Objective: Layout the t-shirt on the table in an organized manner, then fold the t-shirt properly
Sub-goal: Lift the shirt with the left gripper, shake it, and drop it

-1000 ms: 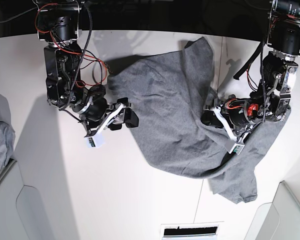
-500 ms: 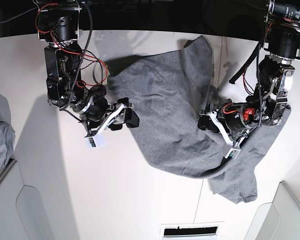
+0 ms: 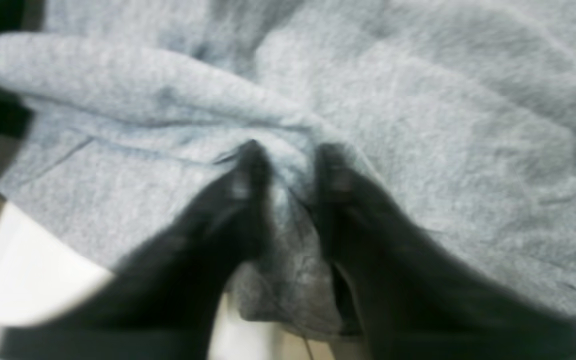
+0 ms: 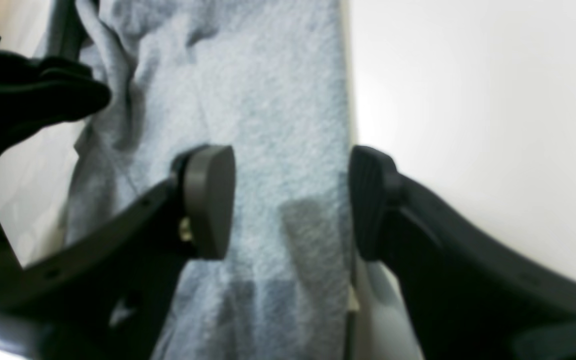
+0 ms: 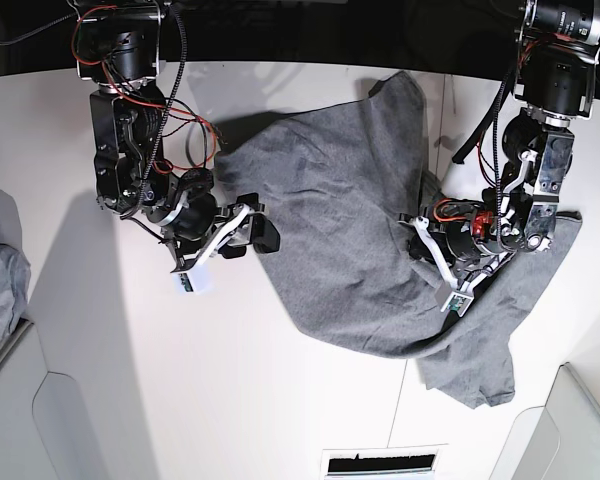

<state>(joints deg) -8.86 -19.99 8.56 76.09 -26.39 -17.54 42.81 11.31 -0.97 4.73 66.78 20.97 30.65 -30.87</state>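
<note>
Left gripper (image 3: 288, 165) first, seen close from its own wrist view: black fingers (image 3: 248, 175) drawn near together with a raised ridge of the t-shirt (image 3: 418, 150) bunched between them. Picture is blurred, but cloth fills the gap, so I read it as a pinch on a fold. Judged purpose: take up a crease so the whole shirt can be lifted off the table.

Right gripper (image 4: 290, 200), own wrist view: pads (image 4: 208, 200) spread wide, holding nothing. It hangs over the shirt's straight edge, one pad above grey cloth, the other above bare table (image 4: 468, 100). That straddle looks like readiness to close on the hem; cannot tell whether a pad touches the cloth.

Farther out, base view. Shirt (image 5: 330, 210) lies rumpled across the middle of the table (image 5: 280, 400), one lobe reaching toward the far edge, a thick rolled fold running down beside the left gripper (image 5: 435, 265) to a loose tail near the front. Right gripper (image 5: 242, 232) sits at the shirt's opposite border.

Edges and room: wide bare white in front of the right gripper and toward the near side, good for spreading. Tighter on the left arm's side, where a grey bin (image 5: 580, 430) crowds the corner. A second bin (image 5: 30, 420) and a pale cloth bundle (image 5: 0, 270) stand well apart at the other margin.

Layout step only begun; folding not yet.
</note>
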